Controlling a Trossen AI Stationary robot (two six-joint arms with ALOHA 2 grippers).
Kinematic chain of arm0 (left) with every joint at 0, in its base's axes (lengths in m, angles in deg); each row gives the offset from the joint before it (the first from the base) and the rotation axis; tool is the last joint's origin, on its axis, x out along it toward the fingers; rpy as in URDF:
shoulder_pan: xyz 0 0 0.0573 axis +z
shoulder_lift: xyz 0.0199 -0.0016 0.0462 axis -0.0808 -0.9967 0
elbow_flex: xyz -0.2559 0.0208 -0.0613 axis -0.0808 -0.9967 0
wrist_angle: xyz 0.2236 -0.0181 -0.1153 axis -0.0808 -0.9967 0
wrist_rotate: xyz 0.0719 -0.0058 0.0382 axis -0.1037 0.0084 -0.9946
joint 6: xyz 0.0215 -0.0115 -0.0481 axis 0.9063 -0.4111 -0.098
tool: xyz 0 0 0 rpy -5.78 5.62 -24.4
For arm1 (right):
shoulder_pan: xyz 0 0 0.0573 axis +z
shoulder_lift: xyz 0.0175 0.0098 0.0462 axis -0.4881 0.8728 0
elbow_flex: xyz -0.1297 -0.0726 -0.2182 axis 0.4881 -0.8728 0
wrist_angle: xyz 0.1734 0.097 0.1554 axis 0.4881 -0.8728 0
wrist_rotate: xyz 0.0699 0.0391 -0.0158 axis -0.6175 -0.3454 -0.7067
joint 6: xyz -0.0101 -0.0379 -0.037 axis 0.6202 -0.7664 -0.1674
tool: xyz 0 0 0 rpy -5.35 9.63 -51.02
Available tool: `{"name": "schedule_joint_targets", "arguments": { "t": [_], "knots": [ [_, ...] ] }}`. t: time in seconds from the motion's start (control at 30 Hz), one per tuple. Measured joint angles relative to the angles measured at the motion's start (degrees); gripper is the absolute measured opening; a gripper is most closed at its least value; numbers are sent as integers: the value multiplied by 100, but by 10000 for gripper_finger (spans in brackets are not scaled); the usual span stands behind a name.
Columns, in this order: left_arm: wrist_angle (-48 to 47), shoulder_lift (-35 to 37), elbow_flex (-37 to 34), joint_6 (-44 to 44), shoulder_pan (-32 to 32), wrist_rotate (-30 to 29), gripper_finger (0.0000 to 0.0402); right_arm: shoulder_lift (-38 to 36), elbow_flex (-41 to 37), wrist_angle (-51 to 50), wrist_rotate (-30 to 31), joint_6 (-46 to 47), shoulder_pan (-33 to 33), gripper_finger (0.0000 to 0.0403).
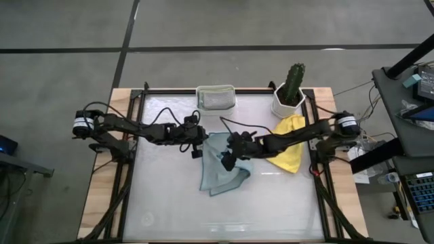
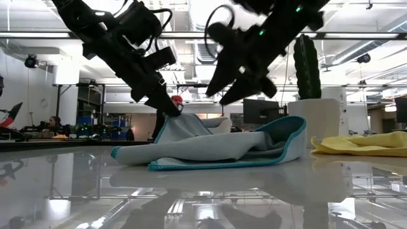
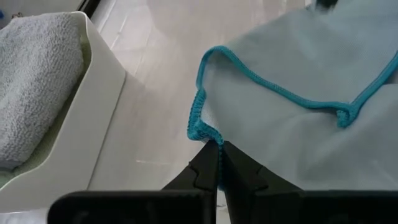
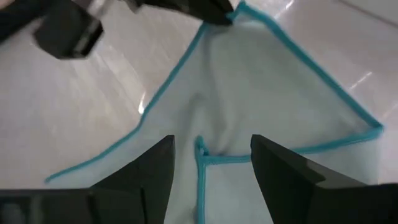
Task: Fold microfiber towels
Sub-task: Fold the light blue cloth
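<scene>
High view: pale blue-grey towel (image 1: pixel 224 166) rumpled, teal-edged; left gripper (image 1: pixel 198 144) pinches corner, right gripper (image 1: pixel 230 159) spread, empty.

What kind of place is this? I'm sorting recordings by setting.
Probably an open-plan lab or workshop: the low view shows exposed ceiling ducts, a monitor and a seated person behind the table; the high view shows a bare concrete floor.

Table (image 1: pixel 163 196): glossy, smooth white top that mirrors the room; bare wood border. Towel (image 1: pixel 220 169): soft matt cloth, pale blue-grey, with a stitched teal hem. Tub (image 3: pixel 93 124): smooth white plastic holding a nubby grey cloth (image 3: pixel 31 81). Fingers (image 4: pixel 149 174): matt black plastic.
</scene>
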Motion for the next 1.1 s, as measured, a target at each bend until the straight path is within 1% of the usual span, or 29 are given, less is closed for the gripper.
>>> {"name": "schedule_joint_targets", "arguments": {
  "t": [0.17, 0.33, 0.6, 1.0, 1.1],
  "knots": [
    [-1, 0, 0, 0, 0, 0, 0, 570, 326, -37, -103, -254, -79, 201],
    [-6, 0, 0, -1, 0, 0, 0, 1005, 785, -561, -105, -341, -182, 201],
    [-6, 0, -2, -2, 0, 0, 0, 1417, 1254, -966, -122, -464, -193, 201],
    [-7, 0, -4, -7, 0, 0, 0, 1713, 1256, -1132, -145, -371, -194, 201],
    [-7, 0, -5, -7, 0, 0, 0, 1726, 1265, -1365, -143, -356, -194, 192]
  ]
}}
